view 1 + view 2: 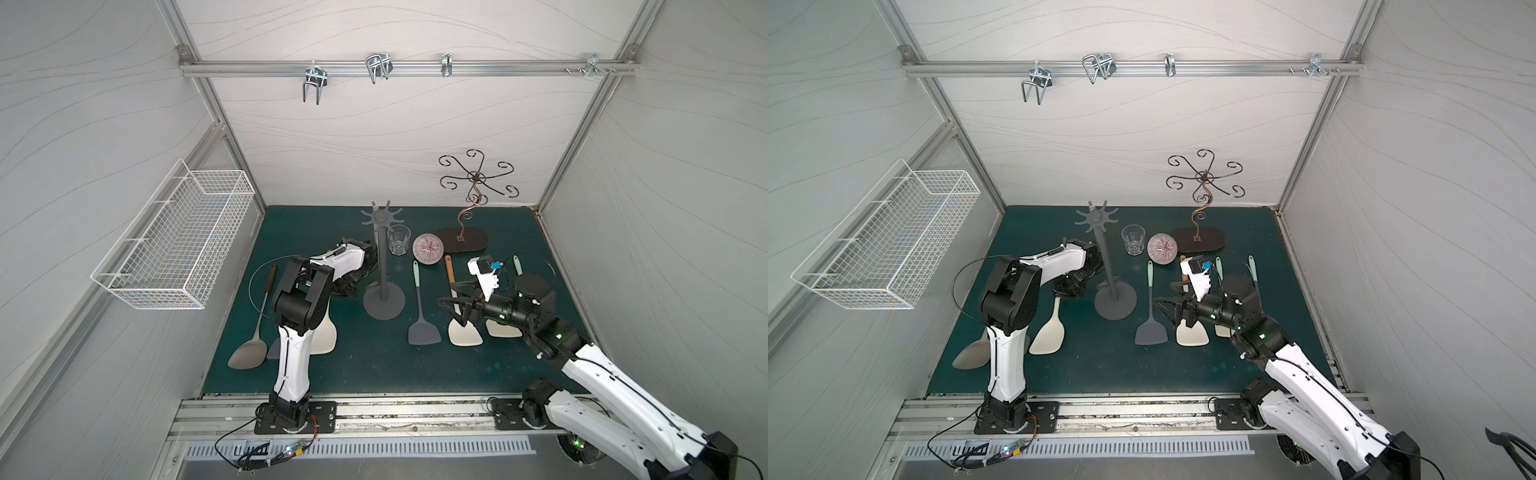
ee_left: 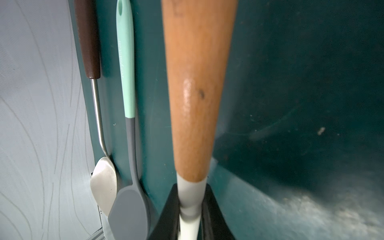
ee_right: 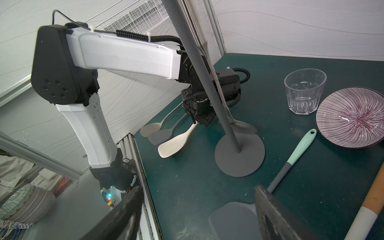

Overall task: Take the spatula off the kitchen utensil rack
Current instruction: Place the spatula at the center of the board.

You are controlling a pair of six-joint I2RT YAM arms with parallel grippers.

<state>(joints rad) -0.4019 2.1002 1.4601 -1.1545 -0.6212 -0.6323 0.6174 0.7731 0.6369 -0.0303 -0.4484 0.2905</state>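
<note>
In both top views the left claw [image 1: 348,289] is clenched on the cream spatula [image 1: 326,338]. The blade hangs below the claw toward the green mat [image 1: 374,365]. The kitchen utensil rack [image 1: 381,266] stands just beside the claw, its pole apart from it. The right claw [image 1: 1172,297] is released and empty, well apart from the rack.

In the left wrist view the black fingers [image 2: 168,216] pinch the spatula's white neck, and the wooden handle [image 2: 197,83] runs straight away from the claw. The spatula looks clear of the hooks, so the step in hand is probably setting it down. To do that well, draw the claw away from the pole and lower it until the blade lies flat. Let go only then. A brown-handled steel spatula [image 2: 104,187] and a mint-handled grey utensil [image 2: 128,207] lie beside the claw, so aim for bare mat.

In the right wrist view the cream blade [image 3: 170,146] slopes down from the left claw [image 3: 200,118]. I cannot tell whether it touches the mat. A hanging steel spatula [image 3: 243,125] sits along the rack pole [image 3: 207,83], just past the claw, and a wide swing could knock it.

The held spatula has a smooth, matte cream blade with rounded corners. Its glossy orange-brown handle has a dark speck and widens away from the claw.
</note>
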